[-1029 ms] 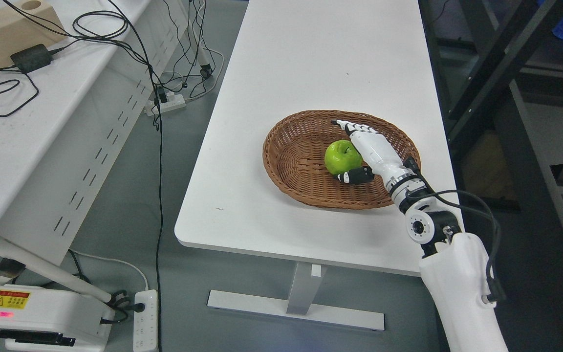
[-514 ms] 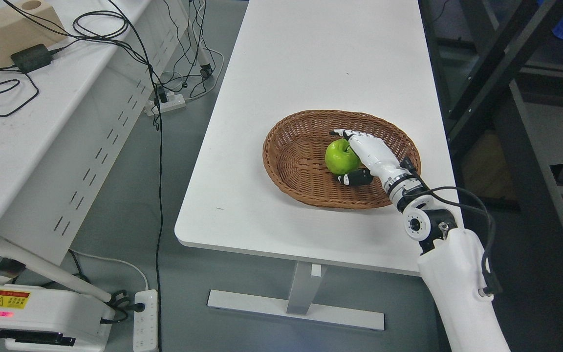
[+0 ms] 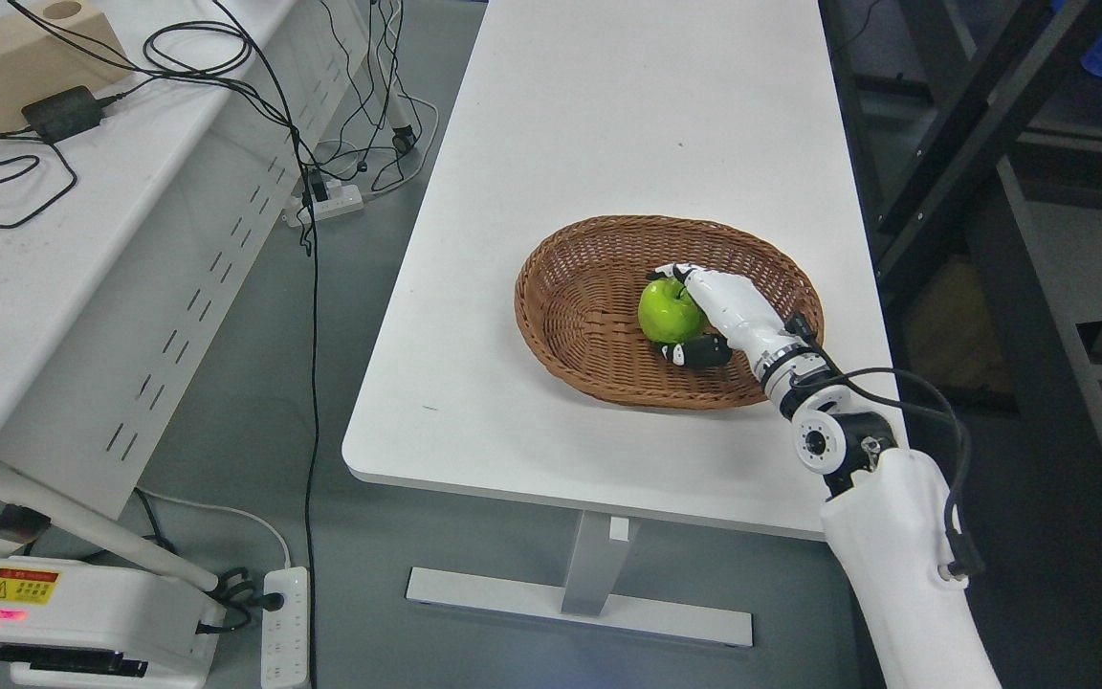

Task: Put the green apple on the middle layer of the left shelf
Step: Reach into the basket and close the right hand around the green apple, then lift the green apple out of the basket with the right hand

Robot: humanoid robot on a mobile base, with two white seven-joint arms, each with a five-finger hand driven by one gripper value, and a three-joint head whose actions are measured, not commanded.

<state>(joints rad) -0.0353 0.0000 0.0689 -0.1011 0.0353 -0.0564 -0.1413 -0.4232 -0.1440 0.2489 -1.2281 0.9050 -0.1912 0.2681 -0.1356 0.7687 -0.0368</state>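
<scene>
Right hand (image 3: 716,314) wraps green apple (image 3: 670,310) in wicker basket (image 3: 580,316).

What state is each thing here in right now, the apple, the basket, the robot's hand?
green apple: upright, stem up, resting in the basket.
wicker basket: on the white table, holding only the apple.
right hand: fingers curled around the apple, thumb below it.
left hand: not in view.
</scene>
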